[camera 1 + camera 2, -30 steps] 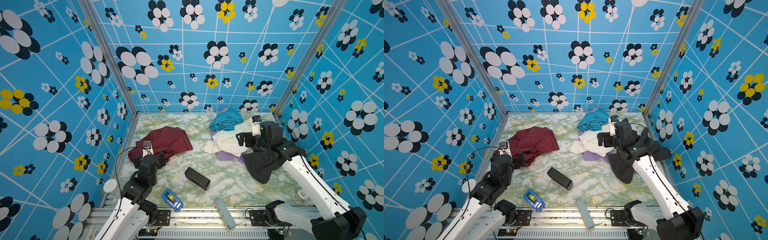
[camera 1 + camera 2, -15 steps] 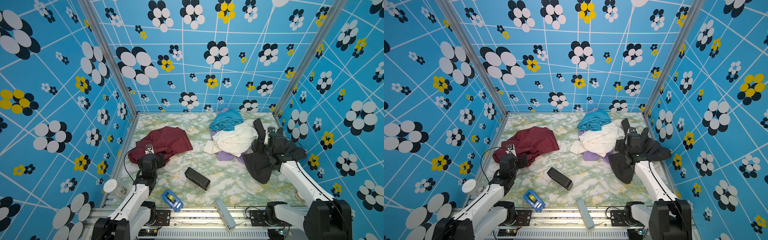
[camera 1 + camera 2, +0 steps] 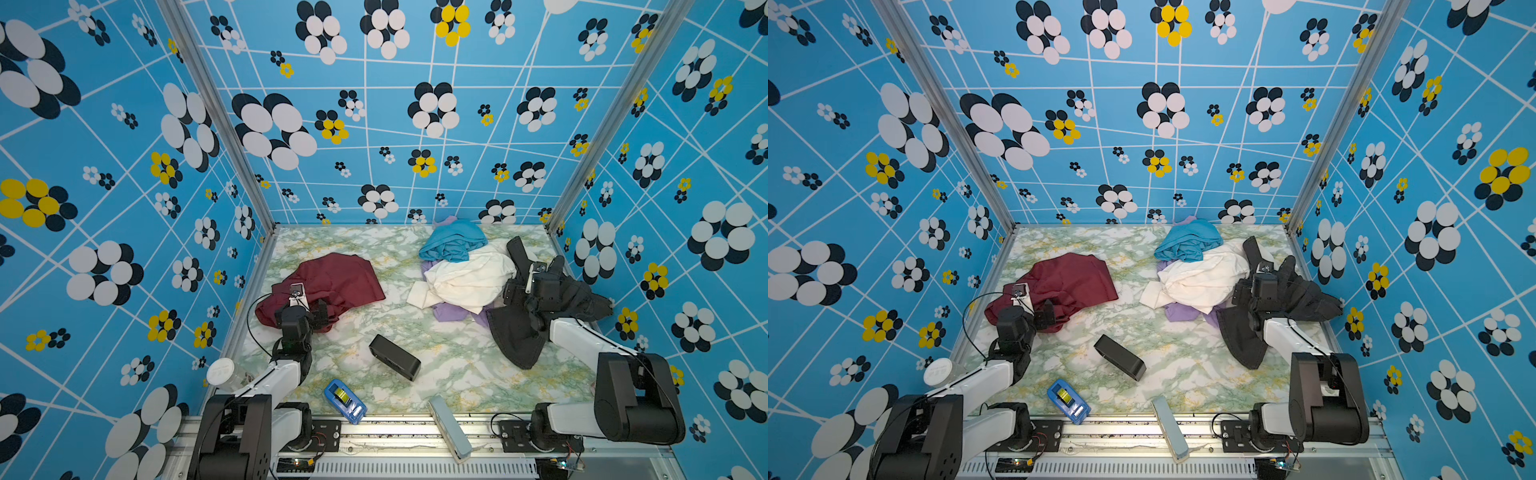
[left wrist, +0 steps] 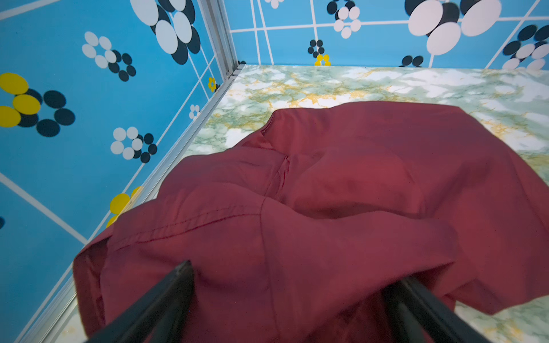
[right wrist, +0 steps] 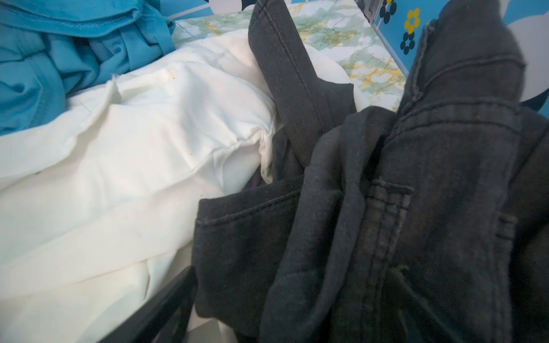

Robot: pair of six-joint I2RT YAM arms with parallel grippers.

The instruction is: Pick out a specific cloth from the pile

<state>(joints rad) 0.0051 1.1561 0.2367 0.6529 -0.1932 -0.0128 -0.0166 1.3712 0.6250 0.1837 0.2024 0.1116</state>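
cloth [image 3: 332, 282]: maroon garment, crumpled on the bench [image 3: 457, 365] by its left edge, well apart from the pile.
pile [image 3: 465, 282]: in the far right corner, with the sky-blue garment [image 3: 453, 241] on its far side, the white cloth [image 3: 469, 278] in the middle, lavender fabric [image 3: 451, 313] beneath, and the charcoal denim garment [image 3: 519, 332] along the right edge.
left tool [image 4: 292, 276]: jaws wide at the cloth's near end; maroon fabric bulges between its fingers [image 4: 166, 297], unpinched.
right tool [image 3: 530, 291]: jaws wide, low between the white cloth and the denim, which drapes over it.
black box [image 3: 395, 357]: alone mid-bench.
blue device [image 3: 345, 401]: at the near edge.
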